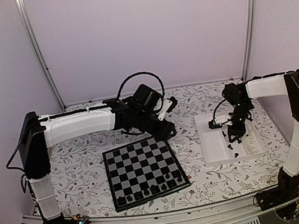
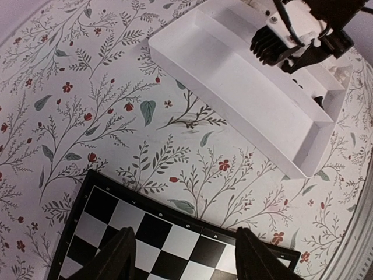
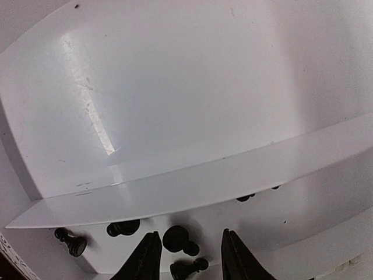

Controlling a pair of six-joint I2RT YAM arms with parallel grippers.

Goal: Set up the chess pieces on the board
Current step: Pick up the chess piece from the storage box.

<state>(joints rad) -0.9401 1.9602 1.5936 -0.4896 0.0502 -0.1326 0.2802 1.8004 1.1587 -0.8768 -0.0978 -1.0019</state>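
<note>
On the board (image 1: pixel 137 162), the row nearest me has a few black chess pieces (image 1: pixel 153 189) standing on it. Most of the other squares are bare.

Just past the board's far edge hangs my left gripper (image 2: pixel 183 256). Its fingers are spread, with nothing between them.

To the right of the board sits the white tray (image 1: pixel 213 136), and my right gripper (image 3: pixel 187 256) is down inside it. Its fingers are apart. A black piece (image 3: pixel 175 238) lies on the tray floor between them, and I think it touches neither finger. More pieces lie just beside it.

That is my worry. If I squeeze now, I could catch two pieces at once. Or I could pinch the round one off its middle, and it pops away. It seems to lie on its side, so it might come up crooked. Then it could tip over on the board and knock down the ones standing there. The tray's inner wall is close too, and a finger could bump it.
</note>
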